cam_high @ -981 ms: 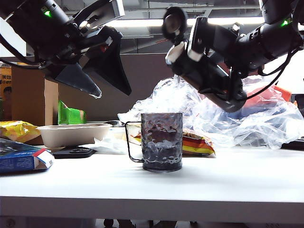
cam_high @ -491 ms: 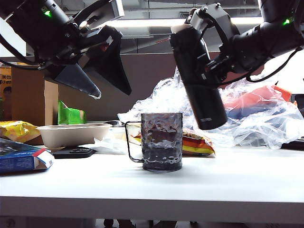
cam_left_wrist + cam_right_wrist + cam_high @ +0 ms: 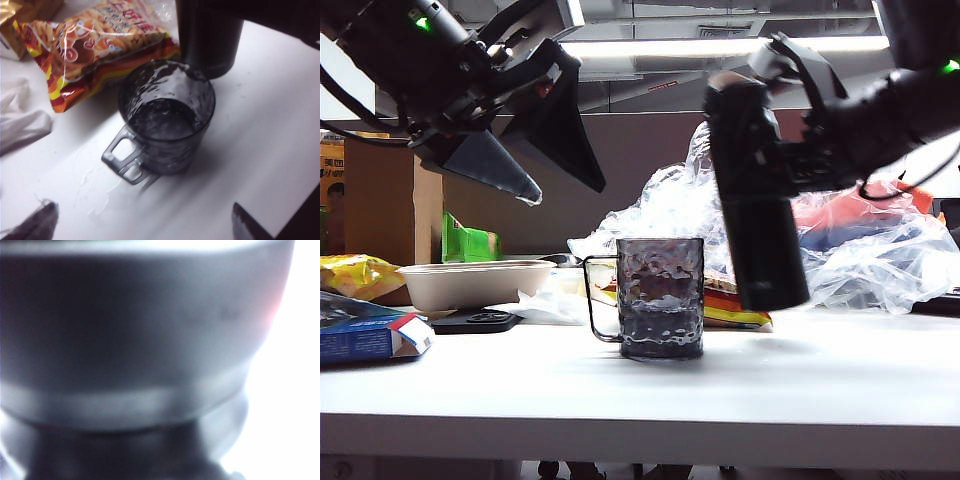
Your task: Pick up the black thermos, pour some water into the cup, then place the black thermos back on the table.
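Holding the thermos (image 3: 757,200) above the table (image 3: 720,390), the right gripper (image 3: 790,150) is clamped on its upper body; nearly upright, slight tilt, base off the surface, just right of the cup (image 3: 660,297) in the exterior view. Thermos: one, tall slim matte black cylinder, small pale lettering near base, motion-blurred. In the left wrist view its dark round base (image 3: 207,35) sits just beyond the cup rim. Right wrist view is filled by a blurred dark curved surface, nothing else readable.

Cup (image 3: 165,117): one, smoky grey clear mug, dimpled hammered walls, thin angular handle pointing left in the exterior view, liquid inside, standing upright mid-table. A few water drops lie on the table by the handle.

Left gripper (image 3: 535,150) hangs high at left, well apart from the cup, two dark wedge-shaped fingers spread wide, nothing between them; fingertips (image 3: 35,225) show at the edge of its wrist view.

Table: one, flat white, thick front edge.

Clutter: one shallow beige bowl (image 3: 475,282), one glossy orange-red snack bag (image 3: 95,45), crinkled clear plastic (image 3: 880,260), one blue box (image 3: 365,330).
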{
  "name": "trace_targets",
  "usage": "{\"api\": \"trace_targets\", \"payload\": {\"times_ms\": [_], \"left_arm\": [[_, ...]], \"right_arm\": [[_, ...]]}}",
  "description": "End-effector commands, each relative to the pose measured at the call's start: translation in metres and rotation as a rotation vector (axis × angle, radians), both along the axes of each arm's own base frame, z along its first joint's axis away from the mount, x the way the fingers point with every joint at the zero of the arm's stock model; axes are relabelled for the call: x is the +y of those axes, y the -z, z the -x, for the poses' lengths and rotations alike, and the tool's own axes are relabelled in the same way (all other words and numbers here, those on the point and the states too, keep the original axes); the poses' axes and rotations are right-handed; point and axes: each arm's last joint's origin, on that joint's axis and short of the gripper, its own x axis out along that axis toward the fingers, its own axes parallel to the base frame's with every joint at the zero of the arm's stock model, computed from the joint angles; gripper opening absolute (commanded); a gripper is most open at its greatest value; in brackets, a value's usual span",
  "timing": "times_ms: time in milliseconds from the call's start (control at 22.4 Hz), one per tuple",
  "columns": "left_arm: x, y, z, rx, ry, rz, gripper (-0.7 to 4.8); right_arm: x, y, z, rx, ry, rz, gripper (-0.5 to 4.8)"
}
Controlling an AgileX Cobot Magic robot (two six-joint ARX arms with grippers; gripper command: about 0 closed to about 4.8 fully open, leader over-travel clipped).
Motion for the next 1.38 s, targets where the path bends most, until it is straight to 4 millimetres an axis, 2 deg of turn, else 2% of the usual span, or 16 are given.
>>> {"api": "trace_targets", "payload": {"times_ms": [45, 178, 312, 669, 892, 1071, 1115, 1249, 1338, 1383], "left_arm": [[-0.005, -0.011, -0.002, -0.067, 0.063, 0.089, 4.79], [-0.005, -0.011, -0.002, -0.070, 0.064, 0.091, 4.79], [-0.005, -0.011, -0.002, -0.072, 0.065, 0.089, 4.79], [-0.005, -0.011, -0.002, -0.069, 0.067, 0.083, 4.79], [-0.005, -0.011, -0.002, -0.069, 0.067, 0.083, 4.79], [-0.005, -0.010, -0.002, -0.069, 0.067, 0.083, 4.79], [-0.005, -0.011, -0.002, -0.069, 0.067, 0.083, 4.79], [-0.005, -0.011, -0.002, -0.069, 0.067, 0.083, 4.79], [-0.005, -0.010, -0.002, -0.066, 0.067, 0.082, 4.79], [-0.005, -0.010, -0.002, -0.062, 0.067, 0.079, 4.79]], "right_arm": [[-0.013, -0.002, 0.013, -0.133, 0.039, -0.148, 1.70], [-0.021, 0.006, 0.029, -0.244, 0.120, -0.196, 1.70], [-0.027, 0.020, 0.038, -0.222, 0.209, -0.181, 1.70], [-0.027, 0.042, 0.033, -0.174, 0.238, -0.190, 1.70], [-0.031, 0.065, 0.044, -0.074, 0.266, -0.167, 1.69], [-0.031, 0.067, 0.044, -0.069, 0.263, -0.154, 1.71], [-0.031, 0.067, 0.044, -0.070, 0.263, -0.153, 1.83], [-0.031, 0.066, 0.044, -0.072, 0.263, -0.154, 3.74], [-0.031, 0.064, 0.044, -0.097, 0.261, -0.165, 4.79], [-0.031, 0.062, 0.044, -0.112, 0.260, -0.172, 4.79]]}}
